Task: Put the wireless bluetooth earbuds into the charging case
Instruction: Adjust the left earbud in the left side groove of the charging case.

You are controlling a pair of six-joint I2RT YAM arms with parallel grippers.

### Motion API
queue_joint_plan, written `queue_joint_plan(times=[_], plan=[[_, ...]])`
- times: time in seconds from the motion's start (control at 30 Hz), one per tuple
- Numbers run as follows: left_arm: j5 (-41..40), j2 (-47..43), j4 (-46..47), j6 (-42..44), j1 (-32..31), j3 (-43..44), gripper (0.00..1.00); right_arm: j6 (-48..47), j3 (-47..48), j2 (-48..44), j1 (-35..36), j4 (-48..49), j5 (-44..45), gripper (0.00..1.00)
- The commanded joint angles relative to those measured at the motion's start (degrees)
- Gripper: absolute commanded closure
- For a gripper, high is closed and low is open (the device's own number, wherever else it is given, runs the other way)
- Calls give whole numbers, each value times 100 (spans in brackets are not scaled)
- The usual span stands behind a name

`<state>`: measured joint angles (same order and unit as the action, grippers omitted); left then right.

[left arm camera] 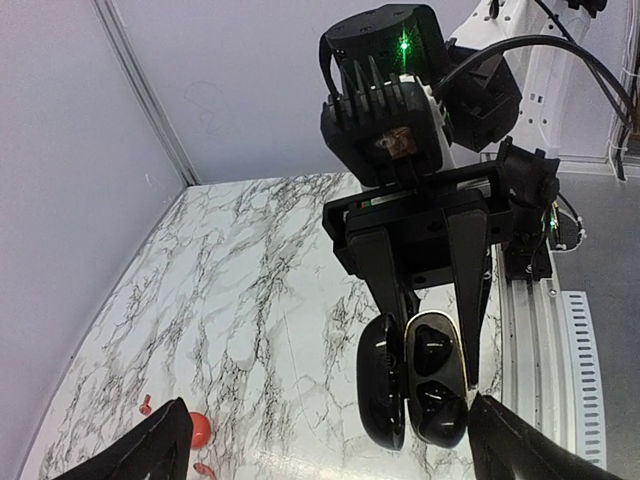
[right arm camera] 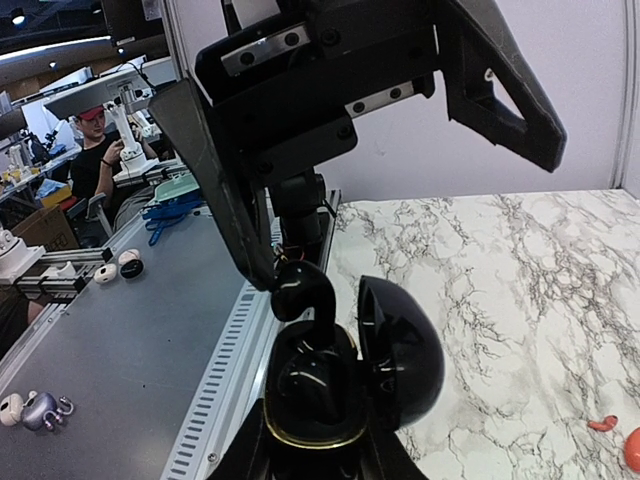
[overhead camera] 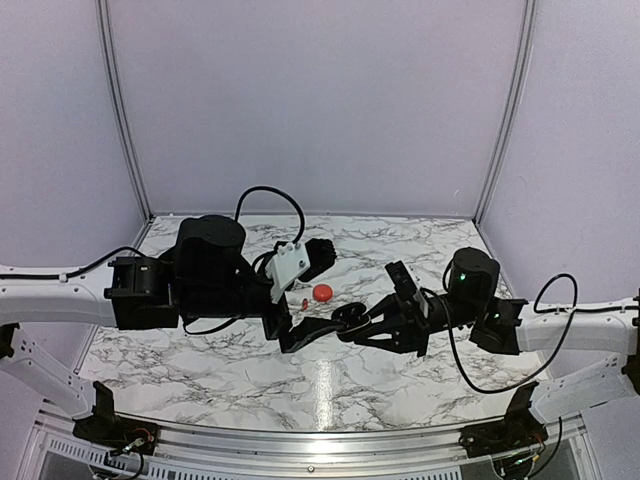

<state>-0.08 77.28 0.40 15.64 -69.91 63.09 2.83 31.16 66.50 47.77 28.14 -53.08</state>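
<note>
My right gripper (left arm camera: 432, 345) is shut on the oval black charging case (right arm camera: 318, 395), held above the table with its lid (right arm camera: 400, 350) swung open. One black earbud (right arm camera: 305, 290) stands partly out of the case's end well, against the tip of one left finger (right arm camera: 215, 190). Another dark bud (right arm camera: 322, 372) lies seated inside. My left gripper (left arm camera: 330, 445) is open wide around the case's end, holding nothing. A round red case (overhead camera: 322, 292) and small red earbuds (left arm camera: 146, 404) lie on the marble behind.
The marble table (overhead camera: 200, 380) ends at a metal rail (left arm camera: 580, 350) on the near side. Purple walls (overhead camera: 320, 100) close the back and sides. A grey bench with other gear (right arm camera: 100, 340) lies beyond the rail.
</note>
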Motion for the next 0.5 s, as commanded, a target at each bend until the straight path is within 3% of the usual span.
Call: queue_joint_plan(times=[0.0,0.47], plan=[[-363,130,-192,-136,65,191,1,-63,259,-208,87,115,-63,100],[-457,297,-190,-255,65,319,1,24,347,-223,91,207,-42,100]])
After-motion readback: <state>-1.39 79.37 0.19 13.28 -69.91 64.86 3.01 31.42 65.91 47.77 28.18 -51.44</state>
